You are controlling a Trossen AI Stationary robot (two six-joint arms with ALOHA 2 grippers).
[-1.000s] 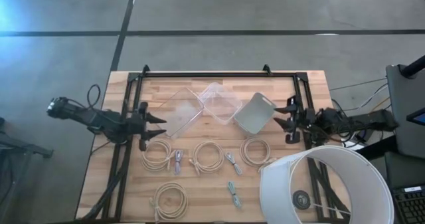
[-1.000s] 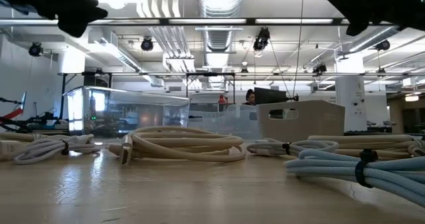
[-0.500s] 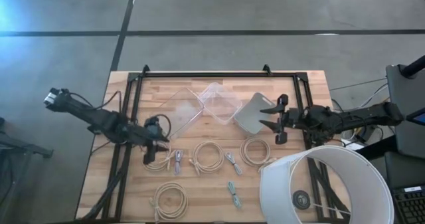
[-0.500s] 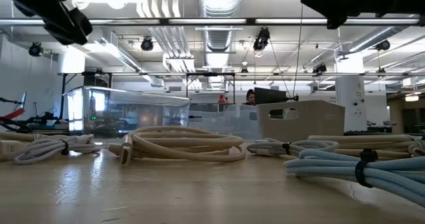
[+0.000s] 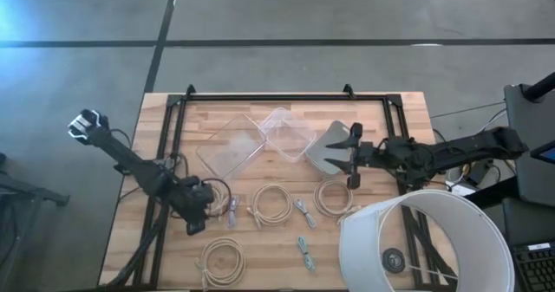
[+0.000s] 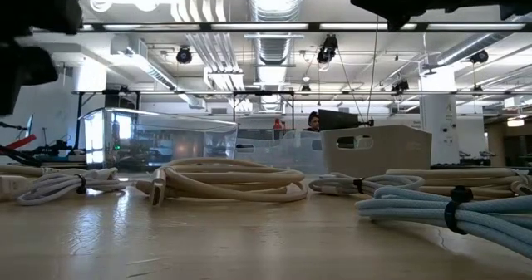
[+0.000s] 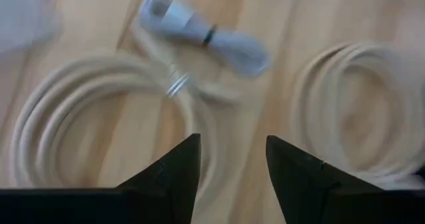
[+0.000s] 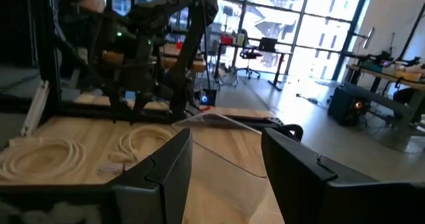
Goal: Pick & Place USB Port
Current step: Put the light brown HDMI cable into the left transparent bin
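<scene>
Several coiled cream USB cables lie flat on the wooden table: one coil (image 5: pixel 208 200) on the left, another (image 5: pixel 273 204) in the middle, a third (image 5: pixel 334 197) to the right, and one (image 5: pixel 224 262) by the near edge. Small grey tied cables (image 5: pixel 232 210) lie between them. My left gripper (image 5: pixel 198 212) (image 7: pixel 229 159) is open and points down over the left coil (image 7: pixel 99 111), without touching it. My right gripper (image 5: pixel 349 156) (image 8: pixel 226 151) is open and hovers level over the grey bin (image 5: pixel 332 146).
Two clear plastic containers (image 5: pixel 230 145) (image 5: pixel 288 132) stand beside the grey bin on the far half of the table. A large white round shade (image 5: pixel 425 240) covers the near right corner. A black frame (image 5: pixel 269 95) runs round the table's edges. One blue-green bundle lies near the front.
My left gripper has swung from the table's left edge toward the near side and tipped down over the left coil. My right gripper has moved from the right edge toward the left, over the grey bin. Both have stayed open. No cable has moved.
</scene>
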